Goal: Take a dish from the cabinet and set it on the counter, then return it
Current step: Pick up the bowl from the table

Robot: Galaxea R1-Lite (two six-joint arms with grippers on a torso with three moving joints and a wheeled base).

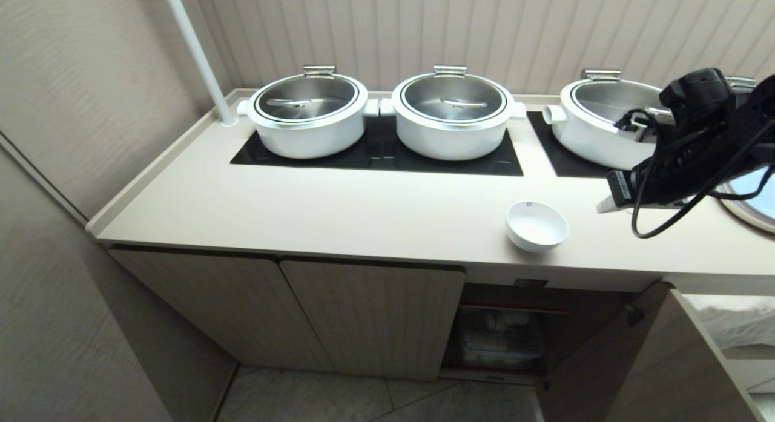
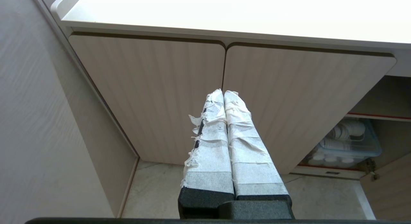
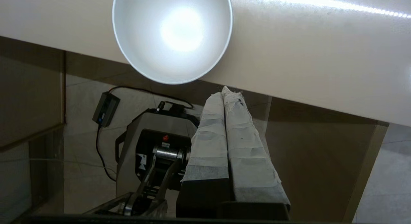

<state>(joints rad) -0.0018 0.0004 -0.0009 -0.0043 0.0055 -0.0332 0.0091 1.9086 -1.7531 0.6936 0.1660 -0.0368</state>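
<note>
open counter (image 1: 339, 210) strip L of bowl (image 1: 536, 226), pots (image 1: 309, 112) block rear, cabinet (image 1: 502, 334) opening unobstructed

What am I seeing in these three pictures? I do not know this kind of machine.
This is a two-armed robot. One picture comes from its head, the other two from cameras on its wrists. On the counter stand four white lidded pots and a small white bowl near the front edge. Below, one cabinet door is open, with dishes in a clear box inside. The right gripper, wrapped in white tape, is shut and holds nothing; it hangs beside the bowl. The left gripper, also shut and empty, points at the closed doors.
</note>
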